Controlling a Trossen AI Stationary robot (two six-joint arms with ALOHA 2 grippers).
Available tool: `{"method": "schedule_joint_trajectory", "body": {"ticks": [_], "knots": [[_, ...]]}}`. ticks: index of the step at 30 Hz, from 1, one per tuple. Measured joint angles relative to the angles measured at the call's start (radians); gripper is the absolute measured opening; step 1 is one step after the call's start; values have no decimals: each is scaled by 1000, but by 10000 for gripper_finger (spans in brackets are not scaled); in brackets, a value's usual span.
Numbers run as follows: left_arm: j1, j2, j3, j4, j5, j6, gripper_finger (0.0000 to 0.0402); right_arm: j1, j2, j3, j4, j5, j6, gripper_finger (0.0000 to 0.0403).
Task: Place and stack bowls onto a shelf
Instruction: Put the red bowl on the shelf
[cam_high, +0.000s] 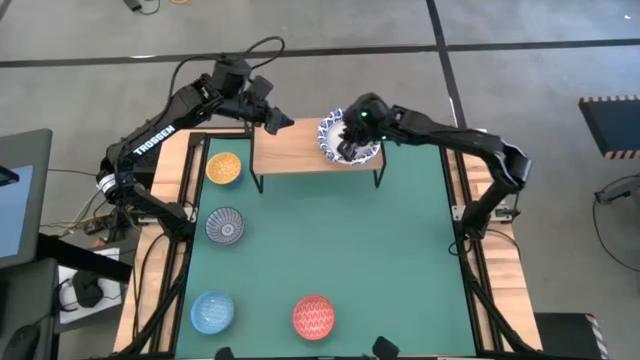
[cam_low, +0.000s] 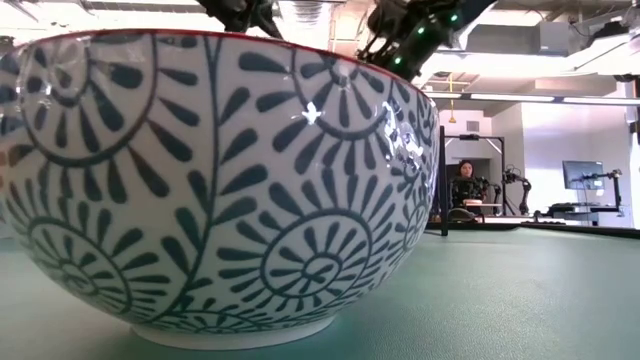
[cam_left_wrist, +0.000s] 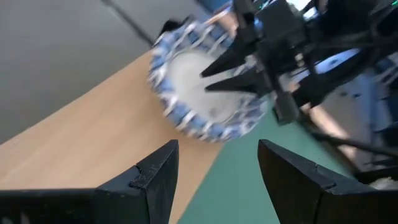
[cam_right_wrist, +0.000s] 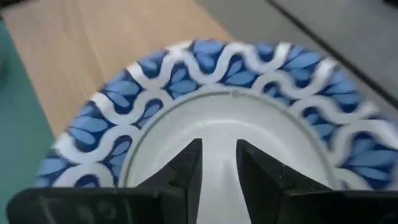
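High view, right gripper (cam_high: 352, 140) jaws nearly together inside white bowl (cam_high: 331, 135) on shelf (cam_high: 295, 150).

High view looks straight down over the whole bench (cam_high: 400, 260). Low view sits at bench level, almost against the red-rimmed patterned bowl (cam_low: 200, 180), facing the room behind. Left wrist view looks across the shelf (cam_left_wrist: 81, 143) at the blue-rimmed bowl (cam_left_wrist: 193, 81); right wrist view hangs close above it; both share that bowl.

"trossen" — white lettering, left arm (cam_high: 152, 138)
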Motion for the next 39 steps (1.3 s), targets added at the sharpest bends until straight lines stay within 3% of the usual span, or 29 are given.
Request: {"method": "schedule_joint_trajectory", "body": {"ticks": [7, 13, 25, 31, 35, 39], "knots": [[1, 0, 0, -186, -118, 88, 203, -5, 95, 44, -79, 3, 9, 118], [1, 0, 0, -316, -216, 157, 203, -5, 98, 44, -92, 3, 23, 118], [26, -6, -1, -381, -177, 163, 203, -19, -155, 40, -78, 4, 90, 118], [-29, -56, -1, -386, -260, 112, 203, 11, -283, 11, -133, 1, 142, 118], [-79, -115, -13, -379, -326, 56, 203, 50, -364, -59, -78, -158, 173, 118], [-138, -208, -115, -326, -368, -25, 203, 111, -438, -144, 20, -301, 228, 118]]}}
